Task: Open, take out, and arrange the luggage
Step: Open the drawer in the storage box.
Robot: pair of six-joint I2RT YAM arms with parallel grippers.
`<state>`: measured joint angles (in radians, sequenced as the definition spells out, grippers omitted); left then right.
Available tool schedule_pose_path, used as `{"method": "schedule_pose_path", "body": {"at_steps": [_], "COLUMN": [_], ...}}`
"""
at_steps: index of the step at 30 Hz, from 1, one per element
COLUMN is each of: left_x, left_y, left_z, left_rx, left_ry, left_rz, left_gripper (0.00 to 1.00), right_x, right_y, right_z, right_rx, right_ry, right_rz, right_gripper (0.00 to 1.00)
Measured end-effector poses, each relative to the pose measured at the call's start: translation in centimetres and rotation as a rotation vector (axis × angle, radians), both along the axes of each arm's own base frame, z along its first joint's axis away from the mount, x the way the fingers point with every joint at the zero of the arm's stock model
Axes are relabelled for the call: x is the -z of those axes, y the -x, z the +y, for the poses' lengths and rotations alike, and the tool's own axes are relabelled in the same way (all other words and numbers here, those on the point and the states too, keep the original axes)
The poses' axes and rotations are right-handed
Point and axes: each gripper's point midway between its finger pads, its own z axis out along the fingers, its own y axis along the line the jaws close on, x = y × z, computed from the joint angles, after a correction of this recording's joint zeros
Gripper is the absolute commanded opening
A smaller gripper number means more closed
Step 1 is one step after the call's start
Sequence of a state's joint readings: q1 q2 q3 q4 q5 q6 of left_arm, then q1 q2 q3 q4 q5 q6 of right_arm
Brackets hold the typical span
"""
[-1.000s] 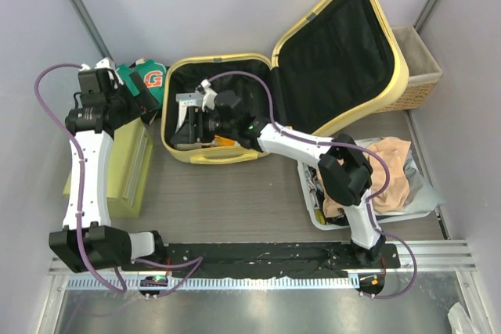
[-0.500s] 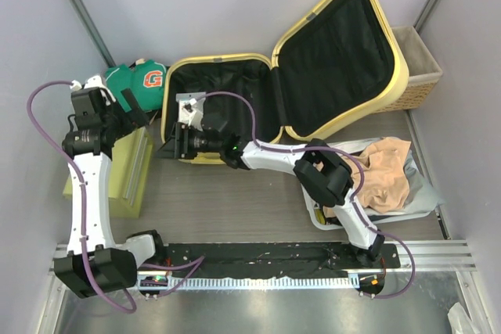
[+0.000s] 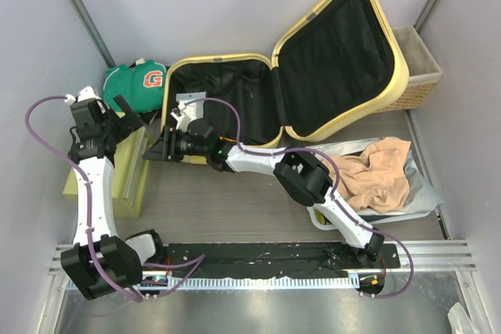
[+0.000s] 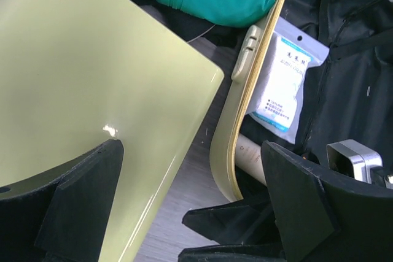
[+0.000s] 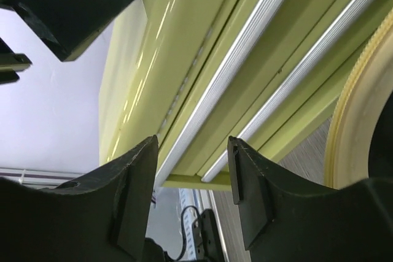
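**Nothing in Either Grip**

Top view: the luggage [image 3: 337, 60] lay open at upper centre. At centre left, the left gripper [image 3: 131, 113] gaped wide and the right gripper [image 3: 155, 149] partly, both empty. Left wrist: the luggage [image 4: 228, 145] crossed mid-frame. Right wrist: the luggage [image 5: 356, 115] edged the right side.

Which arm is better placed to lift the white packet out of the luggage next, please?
Probably the left: the left gripper is open and faces the white packet just inside the luggage rim. The right gripper, also open, sits outside the shell, pointing at the yellow-green box.
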<state>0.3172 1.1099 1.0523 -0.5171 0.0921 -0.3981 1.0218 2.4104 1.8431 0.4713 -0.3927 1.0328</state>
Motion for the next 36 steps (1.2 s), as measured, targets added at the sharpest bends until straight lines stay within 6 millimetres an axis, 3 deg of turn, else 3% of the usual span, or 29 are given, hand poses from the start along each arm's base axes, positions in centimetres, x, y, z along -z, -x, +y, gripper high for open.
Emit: {"method": "schedule_pose_path", "body": {"at_steps": [17,36], "left_x": [-0.3,-0.5], "left_y": [-0.9,-1.1], "left_z": [1.5,1.8], "left_rx": [-0.037,-0.03], "left_ry": [0.002,0.031], "left_rz": [-0.064,-0.089], "left_gripper": [1.0,1.0], "right_x": [0.0,1.4], "right_y": [-1.3,0.8], "right_z": [1.8,3.7], "right_rx": [0.087,0.111], "right_ry": [-0.008,-0.008], "right_rz": [0.027,0.075], "right_gripper": [0.49,0.49]}}
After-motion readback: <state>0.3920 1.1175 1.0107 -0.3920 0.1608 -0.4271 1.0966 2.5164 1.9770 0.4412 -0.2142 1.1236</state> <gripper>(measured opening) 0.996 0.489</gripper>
